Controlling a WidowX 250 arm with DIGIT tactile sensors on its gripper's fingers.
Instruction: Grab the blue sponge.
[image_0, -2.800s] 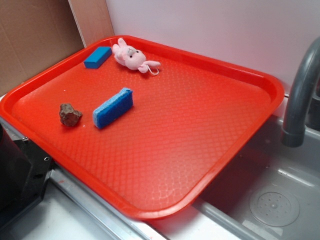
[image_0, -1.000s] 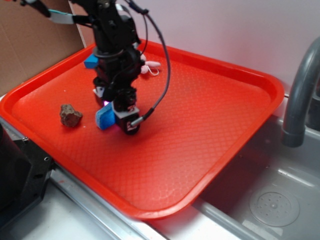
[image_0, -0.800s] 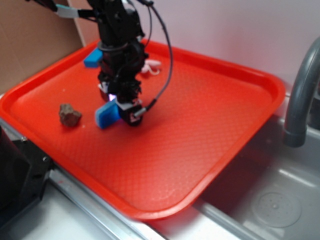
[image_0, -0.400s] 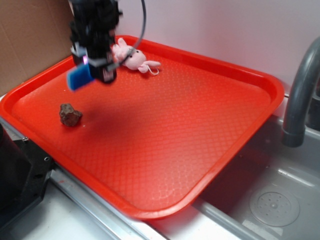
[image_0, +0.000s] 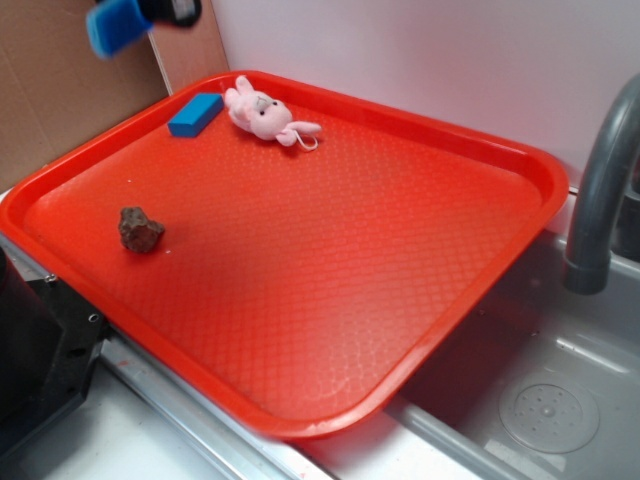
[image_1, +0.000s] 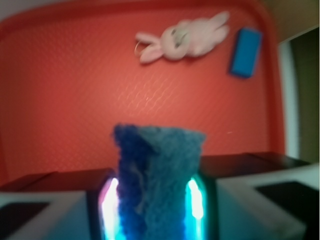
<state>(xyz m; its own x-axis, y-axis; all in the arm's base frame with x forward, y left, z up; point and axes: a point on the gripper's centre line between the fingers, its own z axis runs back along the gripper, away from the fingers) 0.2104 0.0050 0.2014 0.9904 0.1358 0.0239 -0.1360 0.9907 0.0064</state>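
The blue sponge (image_0: 118, 24) is held high in the air at the top left of the exterior view, above the tray's far left corner. My gripper (image_0: 160, 12) is shut on it; only its dark tip shows at the frame's top edge. In the wrist view the blue sponge (image_1: 159, 175) is pinched between my two lit fingers, its paler layer on the right side, and the gripper (image_1: 156, 205) is shut on it.
The red tray (image_0: 470, 260) holds a smaller flat blue block (image_0: 195, 113), a pink plush rabbit (image_0: 262, 113) and a brown rock (image_0: 140, 229). The block (image_1: 245, 45) and rabbit (image_1: 185, 37) also show in the wrist view. A grey faucet (image_0: 600, 190) and sink stand at the right.
My gripper closed on the blue sponge on the tray and lifted it up and to the far left, almost out of the exterior view. The other objects stayed put.
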